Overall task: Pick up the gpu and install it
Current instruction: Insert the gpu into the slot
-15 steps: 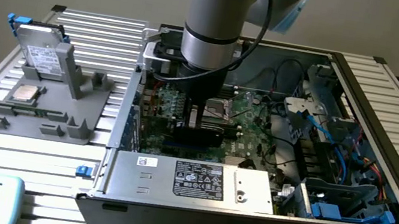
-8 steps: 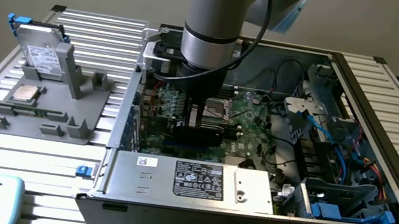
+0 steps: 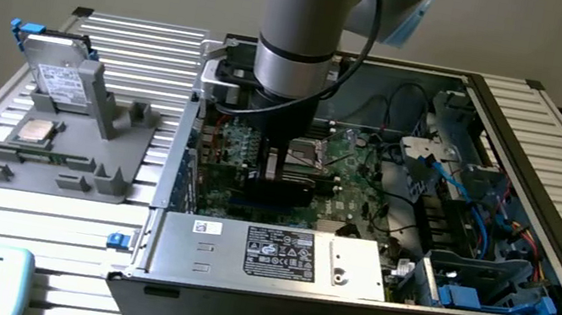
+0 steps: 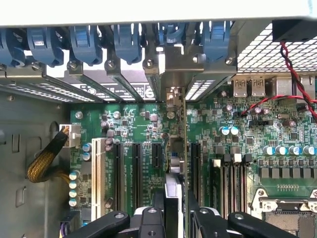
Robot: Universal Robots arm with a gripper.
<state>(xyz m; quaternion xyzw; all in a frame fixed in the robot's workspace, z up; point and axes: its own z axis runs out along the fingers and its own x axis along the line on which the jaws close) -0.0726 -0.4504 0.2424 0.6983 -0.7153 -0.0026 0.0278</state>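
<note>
Inside the open computer case [image 3: 539, 252], the gripper [image 4: 174, 218] grasps the gpu [image 4: 177, 148] edge-on, upright between its fingers [image 4: 148, 220], directly over the motherboard [image 4: 247, 148] expansion slots [image 4: 136, 168]

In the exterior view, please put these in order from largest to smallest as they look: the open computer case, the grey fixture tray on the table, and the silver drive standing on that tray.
1. Computer case.
2. Grey fixture tray.
3. Silver drive.

The differences are clear in this view.
</note>
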